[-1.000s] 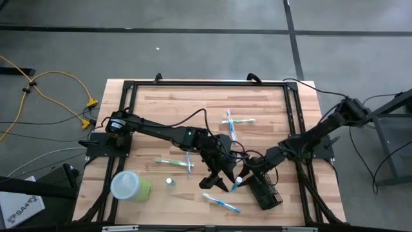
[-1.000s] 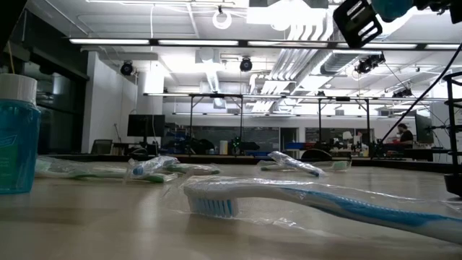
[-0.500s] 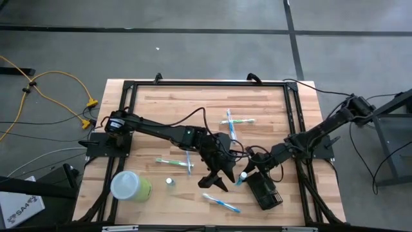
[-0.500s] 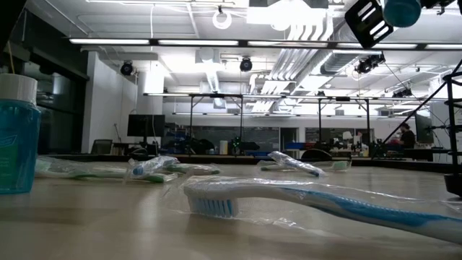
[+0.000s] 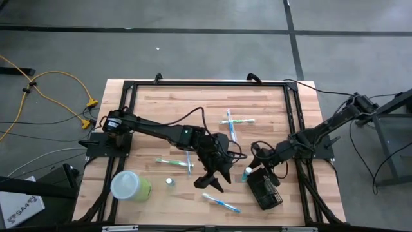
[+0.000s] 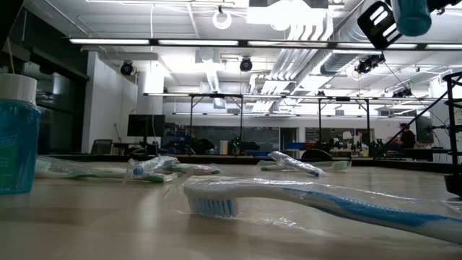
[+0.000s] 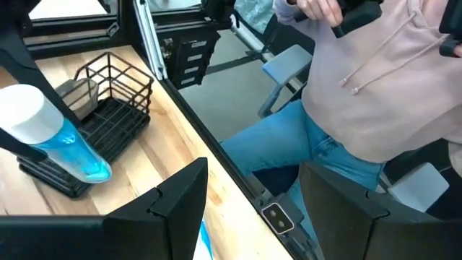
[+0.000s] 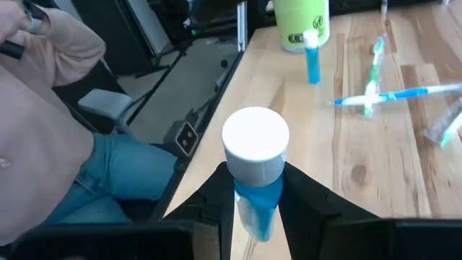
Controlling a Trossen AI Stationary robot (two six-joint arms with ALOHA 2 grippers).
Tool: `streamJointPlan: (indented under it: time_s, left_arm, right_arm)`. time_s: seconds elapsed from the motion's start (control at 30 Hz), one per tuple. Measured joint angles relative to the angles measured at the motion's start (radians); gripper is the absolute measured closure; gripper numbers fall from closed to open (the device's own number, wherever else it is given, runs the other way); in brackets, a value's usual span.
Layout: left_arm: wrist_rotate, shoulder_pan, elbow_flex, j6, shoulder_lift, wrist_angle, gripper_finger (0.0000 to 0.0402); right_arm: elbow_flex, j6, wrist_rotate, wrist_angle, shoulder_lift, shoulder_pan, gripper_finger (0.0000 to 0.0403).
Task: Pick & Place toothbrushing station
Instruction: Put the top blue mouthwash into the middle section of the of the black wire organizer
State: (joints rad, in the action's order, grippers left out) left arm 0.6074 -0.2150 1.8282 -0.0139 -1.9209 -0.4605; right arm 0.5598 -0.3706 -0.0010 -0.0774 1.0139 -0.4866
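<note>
Toothbrushing station: small black wire-mesh box [image 5: 265, 192] near my desk's front right corner, long axis running diagonally toward that corner.
High view, surface: pale wood-plank desk [image 5: 167, 109] in a black frame, grey concrete floor around it, yellow cable [image 5: 55, 84] on the floor at left.
High view, right end effector: mine [image 5: 250, 173] sits just beside the station's inner end, pinching a blue bottle with a white cap [image 5: 247, 173].
High view, left end effector: mine [image 5: 214, 182] hovers mid-desk, fingers spread, holding nothing.
High view, other items: lime-green cup [image 5: 131, 186] front left; wrapped toothbrushes [image 5: 221, 203] scattered about.
Low view, room: bright workshop hall with ceiling lights; a toothbrush in clear wrap [image 6: 303, 202] lies close, bristles down.
Left wrist view: station [image 7: 101, 115] shows open wire compartments with a grey insert; the bottle [image 7: 50, 141] is tilted in front of it; a person in a pink hoodie and jeans [image 7: 361, 94] is beyond the desk edge.
Right wrist view: smooth round cap [image 8: 255, 137] between my two dark fingers [image 8: 299, 195].
</note>
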Motion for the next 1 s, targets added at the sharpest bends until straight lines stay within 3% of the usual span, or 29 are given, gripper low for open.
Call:
streamJointPlan:
  time_s: [0.27, 0.57, 1.0]
  left_arm:
    - [-0.010, 0.000, 0.000, 0.000, 0.000, 0.000, 0.0188]
    - [-0.034, 0.001, 0.000, 0.000, 0.000, 0.002, 0.0188]
    - [-0.043, 0.000, 0.000, -0.007, 0.000, 0.046, 0.0188]
  right_arm:
    - [0.000, -0.008, 0.035, 0.057, -0.047, -0.063, 0.0326]
    - [0.000, -0.078, 0.148, 0.158, -0.102, -0.167, 0.0326]
    - [0.000, -0.195, 0.267, 0.231, -0.102, -0.311, 0.0325]
